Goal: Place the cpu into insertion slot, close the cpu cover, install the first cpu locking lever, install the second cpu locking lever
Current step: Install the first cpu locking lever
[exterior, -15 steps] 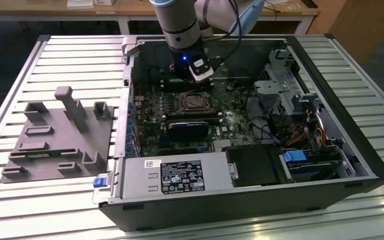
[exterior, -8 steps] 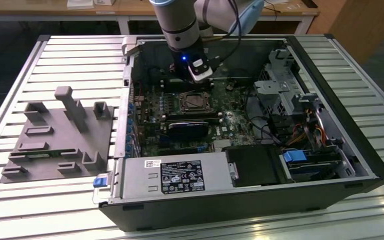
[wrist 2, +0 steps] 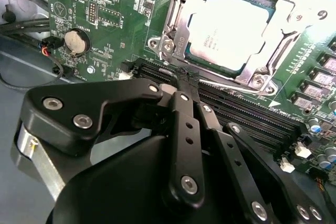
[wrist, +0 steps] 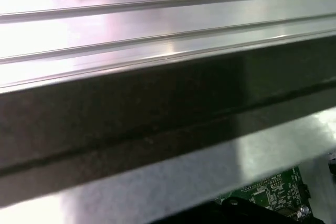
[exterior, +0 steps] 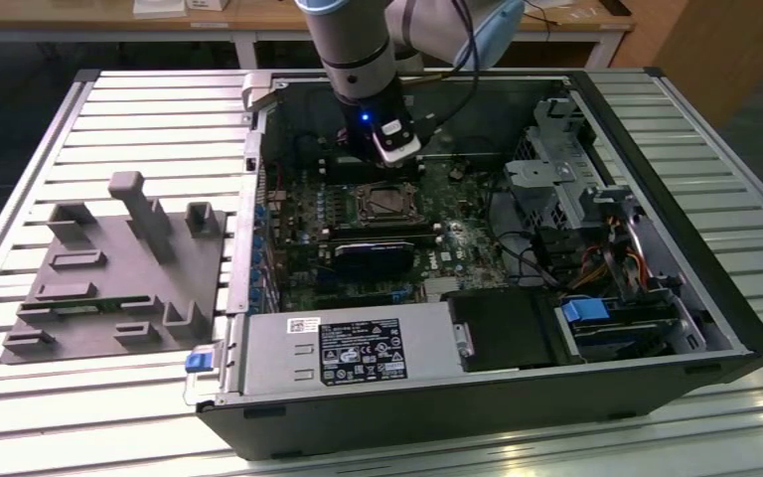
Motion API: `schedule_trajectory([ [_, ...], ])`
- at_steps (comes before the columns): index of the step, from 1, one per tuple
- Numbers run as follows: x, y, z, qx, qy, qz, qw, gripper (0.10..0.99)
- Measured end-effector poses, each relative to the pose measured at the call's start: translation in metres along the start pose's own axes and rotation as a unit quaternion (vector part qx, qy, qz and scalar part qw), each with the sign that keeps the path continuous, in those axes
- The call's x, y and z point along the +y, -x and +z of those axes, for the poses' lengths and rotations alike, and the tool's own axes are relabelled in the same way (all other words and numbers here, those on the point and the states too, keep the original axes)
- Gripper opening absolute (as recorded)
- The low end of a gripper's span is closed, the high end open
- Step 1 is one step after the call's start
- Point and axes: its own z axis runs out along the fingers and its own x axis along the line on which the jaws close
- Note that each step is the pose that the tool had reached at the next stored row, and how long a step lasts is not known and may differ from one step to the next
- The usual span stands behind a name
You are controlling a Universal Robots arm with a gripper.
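Open computer case (exterior: pixel 719 328) lies flat on a slatted aluminium counter (exterior: pixel 156 109). The arm reaches into it. Gripper (wrist 2: pixel 185 77) clenched and empty, tips just over the memory slots (wrist 2: pixel 247 114) beside the insertion slot (exterior: pixel 384 202). The cpu (wrist 2: pixel 228 27) sits in the slot, with the cpu cover (wrist 2: pixel 177 24) down around it. Lever state unclear. Judgement: lever work. Press with the closed tips on the lever only, low and slow, clear of chip top and memory slots. Grey moulded fixture (exterior: pixel 116 268) lies at the exterior view's left. Wooden desks stand behind.
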Motion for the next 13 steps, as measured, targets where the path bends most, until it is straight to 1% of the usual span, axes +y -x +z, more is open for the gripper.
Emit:
schedule_trajectory([
  [13,0.0002,-0.0011,0.0038,-0.0011,-0.0022,0.003,1.0000,0.102],
])
